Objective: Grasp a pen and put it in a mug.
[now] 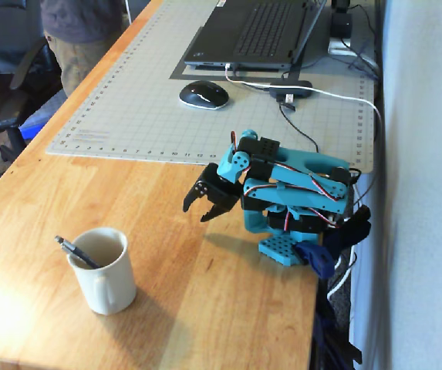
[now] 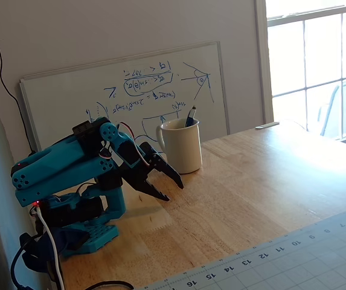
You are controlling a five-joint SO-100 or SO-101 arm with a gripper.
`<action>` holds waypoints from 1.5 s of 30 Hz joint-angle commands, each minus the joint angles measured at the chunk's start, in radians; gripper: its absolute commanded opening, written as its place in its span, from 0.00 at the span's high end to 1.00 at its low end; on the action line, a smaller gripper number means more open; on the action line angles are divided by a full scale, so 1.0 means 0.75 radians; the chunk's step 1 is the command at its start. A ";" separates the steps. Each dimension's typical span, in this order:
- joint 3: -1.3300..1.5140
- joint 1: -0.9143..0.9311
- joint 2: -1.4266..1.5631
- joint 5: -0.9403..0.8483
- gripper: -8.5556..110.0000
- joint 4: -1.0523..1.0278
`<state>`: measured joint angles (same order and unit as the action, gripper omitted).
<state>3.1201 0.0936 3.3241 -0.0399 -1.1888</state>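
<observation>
Already the pen (image 1: 76, 252) leans inside the mug (image 1: 105, 271), at eight o'clock from our hand (image 1: 202, 206), which hangs part open and empty above the bench (image 1: 205, 308). Any careless swing could clip the mug and tip it.

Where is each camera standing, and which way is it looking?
A fixed view: high up past the table's front end, looking down along the table toward the laptop; whole arm folded, gripper with jaws open.
A fixed view: low on the cutting mat's side, facing the whiteboard; arm at left, gripper.
Both share the mug with the pen inside.
</observation>
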 commanded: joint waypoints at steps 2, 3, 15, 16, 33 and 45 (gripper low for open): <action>-0.010 0.014 0.037 0.012 0.80 0.016; -0.010 0.014 0.037 0.012 0.80 0.016; -0.008 0.012 0.037 0.006 0.89 0.006; -0.008 0.010 0.037 0.006 0.89 0.006; -0.008 -0.002 0.031 0.006 0.89 0.012; -0.008 -0.002 0.031 0.006 0.89 0.012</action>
<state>3.1201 0.0936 3.3241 -0.0399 -1.1888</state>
